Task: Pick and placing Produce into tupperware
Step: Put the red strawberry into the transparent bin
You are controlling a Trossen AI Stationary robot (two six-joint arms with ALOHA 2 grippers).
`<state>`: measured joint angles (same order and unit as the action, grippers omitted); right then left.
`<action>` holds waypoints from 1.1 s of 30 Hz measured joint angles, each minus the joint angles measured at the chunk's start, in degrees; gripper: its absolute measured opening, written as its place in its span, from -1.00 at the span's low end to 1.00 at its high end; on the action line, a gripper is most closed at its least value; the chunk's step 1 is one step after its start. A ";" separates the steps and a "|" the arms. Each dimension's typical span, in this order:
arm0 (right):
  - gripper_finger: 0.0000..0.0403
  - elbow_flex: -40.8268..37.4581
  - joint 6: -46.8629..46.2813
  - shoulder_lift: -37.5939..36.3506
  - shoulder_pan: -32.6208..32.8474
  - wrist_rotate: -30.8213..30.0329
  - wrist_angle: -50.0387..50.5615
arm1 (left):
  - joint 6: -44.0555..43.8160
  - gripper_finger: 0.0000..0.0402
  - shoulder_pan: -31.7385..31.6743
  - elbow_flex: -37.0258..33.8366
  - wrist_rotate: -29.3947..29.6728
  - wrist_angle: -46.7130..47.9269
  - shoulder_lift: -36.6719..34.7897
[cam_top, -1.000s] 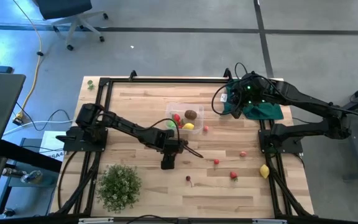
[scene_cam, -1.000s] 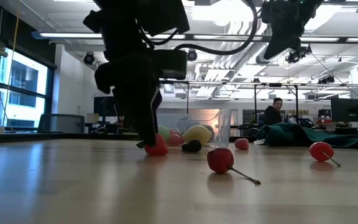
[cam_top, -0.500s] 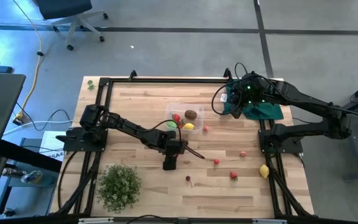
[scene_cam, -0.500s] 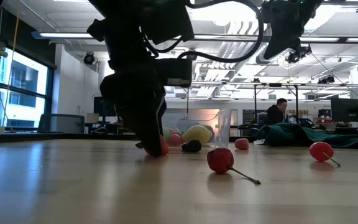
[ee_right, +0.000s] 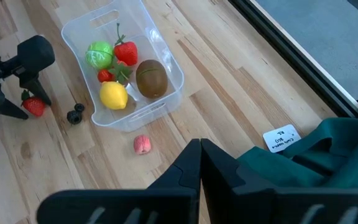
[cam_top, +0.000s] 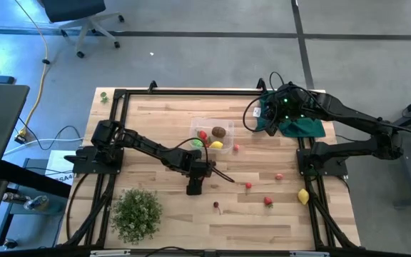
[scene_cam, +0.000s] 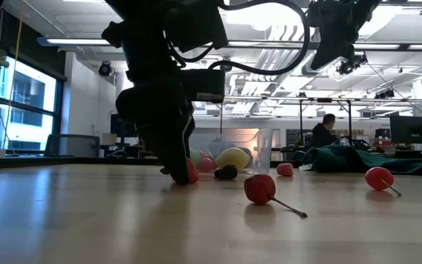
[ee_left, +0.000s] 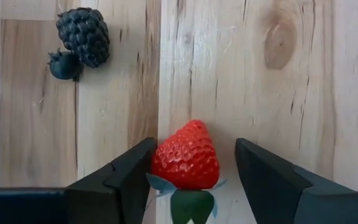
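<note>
You are looking down on a pale plank table [cam_top: 163, 114] framed by black rails, standing on a grey floor with an office chair [cam_top: 84, 18] at the upper left of the frame. A bushy green plant [cam_top: 135, 212] is sitting at the lower left of the table. In the low view the room is stretching back under bright ceiling lights, with windows at the left and a person [scene_cam: 322, 132] sitting far off at the right.

Your left gripper [cam_top: 195, 180] is reaching down at the centre of the table. Its wrist view is showing the fingers apart on either side of a strawberry [ee_left: 186, 155], one finger touching the berry and the other standing just clear; the berry is lying with its long axis running away from the camera, tip pointing away and green leaves toward it. That view is also showing the blackberry [ee_left: 84, 35] with a small blueberry [ee_left: 63, 65] touching it.

The tupperware [cam_top: 213, 135] is sitting just above centre in the high view. The right wrist view alone is showing its contents clearly: a green ball [ee_right: 99, 54], a strawberry, a lemon [ee_right: 114, 95] and a kiwi [ee_right: 151, 78].

Loose red fruits [cam_top: 248, 185] are lying right of centre, and a lemon [cam_top: 304, 196] is resting by the right rail.

Your right gripper [ee_right: 199, 165] is waiting with its fingers pressed together over the dark green cloth [cam_top: 302, 127] at the upper right.
</note>
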<state>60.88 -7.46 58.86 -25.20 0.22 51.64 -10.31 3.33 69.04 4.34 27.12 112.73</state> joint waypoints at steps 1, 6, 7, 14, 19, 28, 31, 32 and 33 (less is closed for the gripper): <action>-1.00 0.00 0.00 0.00 -0.01 0.01 0.00 | -0.12 0.01 0.00 0.00 0.02 0.05 0.00; -1.00 0.00 0.00 0.01 -0.01 -0.01 0.00 | -0.63 -0.17 0.00 -0.01 0.22 0.25 0.00; -1.00 0.00 0.00 0.00 -0.01 0.00 0.00 | -0.64 -0.20 0.00 -0.02 0.22 0.28 0.00; -1.00 0.00 0.00 0.00 0.00 -0.01 0.00 | -1.38 -0.32 0.00 -0.04 0.25 0.28 0.00; -1.00 0.00 0.00 0.01 0.01 0.01 0.00 | -1.51 -0.26 0.00 -0.07 0.24 0.27 0.00; -1.00 0.00 0.00 0.01 0.00 0.00 0.00 | -2.15 -0.29 0.00 -0.12 0.24 0.25 -0.29; -1.00 0.00 0.00 0.01 -0.01 0.01 0.00 | -2.42 -0.31 -0.01 -0.34 0.22 0.69 -1.09; -1.00 0.00 0.00 0.01 0.01 0.01 0.00 | -2.55 -0.31 0.00 -0.43 0.21 1.19 -1.75; -1.00 0.00 0.00 0.01 0.01 0.01 0.00 | -2.56 -0.31 -0.02 -0.44 0.26 0.95 -2.58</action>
<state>60.88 -7.46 58.87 -25.19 0.23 51.64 -12.86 3.31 68.60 4.59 28.07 110.15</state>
